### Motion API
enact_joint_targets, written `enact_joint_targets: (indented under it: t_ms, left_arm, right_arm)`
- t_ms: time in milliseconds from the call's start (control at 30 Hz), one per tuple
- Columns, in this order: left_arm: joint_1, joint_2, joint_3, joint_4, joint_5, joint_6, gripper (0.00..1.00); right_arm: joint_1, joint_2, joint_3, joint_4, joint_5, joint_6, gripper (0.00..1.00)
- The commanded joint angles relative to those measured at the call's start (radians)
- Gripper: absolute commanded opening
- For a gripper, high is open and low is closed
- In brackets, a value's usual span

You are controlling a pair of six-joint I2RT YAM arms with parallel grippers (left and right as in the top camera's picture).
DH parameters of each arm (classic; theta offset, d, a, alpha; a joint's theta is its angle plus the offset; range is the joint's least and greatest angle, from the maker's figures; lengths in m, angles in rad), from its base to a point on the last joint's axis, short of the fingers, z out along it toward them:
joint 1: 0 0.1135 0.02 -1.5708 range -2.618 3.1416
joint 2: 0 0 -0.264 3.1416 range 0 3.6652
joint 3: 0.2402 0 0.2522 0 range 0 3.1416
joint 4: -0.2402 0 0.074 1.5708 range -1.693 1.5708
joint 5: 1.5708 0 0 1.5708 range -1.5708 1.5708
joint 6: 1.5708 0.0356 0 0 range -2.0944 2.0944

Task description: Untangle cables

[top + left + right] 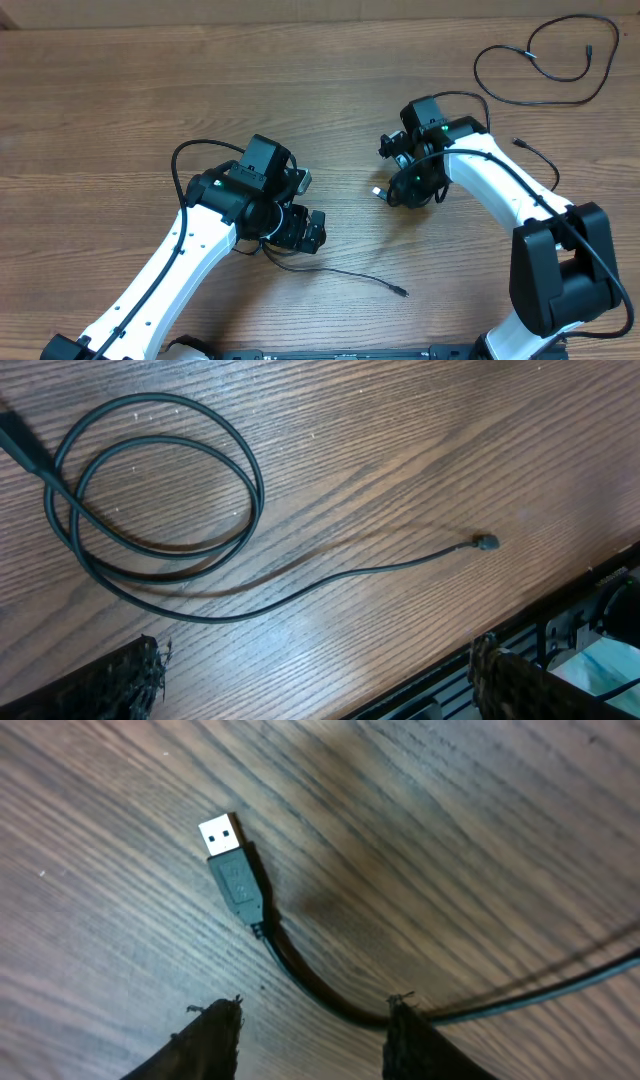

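The left hand (320, 685) hangs over the wooden tabletop (120, 90) with its fingers (125, 680) spread wide apart and nothing between them. Only their dark tips poke into the bottom of the wrist view. Under it lies the coiled cable (258, 495), wound in two loose loops with a long tail curving off to a small plug (487, 542). Its other end is thicker and is cut off by the left edge of the picture, so I can't say what it is. From above, the coil itself is hidden beneath the left arm and only the tail shows, trailing toward the near edge of the tabletop. The right hand (315, 1038) is low over the USB cable (300, 970). Its fingertips (212, 1042) stand partly apart, and the cord runs down into the gap and slips out of sight at the right-hand tip. It lies between the fingers rather than pinched by them, as far as I can see. The flat metal USB plug (225, 842) rests on the wood just ahead of the hand. In the overhead view most of this cable is buried under the hand and wrist. A short cable (535, 155) lies beside the right arm and disappears behind it; whether it joins the USB cable I cannot tell. Well apart, in the far right corner, a looped cable (500, 95) lies free, its outer curve just inside the picture's edge.
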Motion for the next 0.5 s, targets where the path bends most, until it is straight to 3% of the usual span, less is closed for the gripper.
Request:
enact_joint_targets:
  t_ms: [0, 467]
  left_arm:
    - [-0.006, -0.017, 0.019, 0.003, -0.004, -0.003, 1.0]
    - [-0.006, -0.017, 0.019, 0.003, -0.004, -0.003, 1.0]
  right_arm:
    - [-0.001, 0.004, -0.042, 0.028, -0.013, -0.009, 0.37]
    - [-0.001, 0.006, -0.187, 0.203, -0.057, -0.009, 0.38]
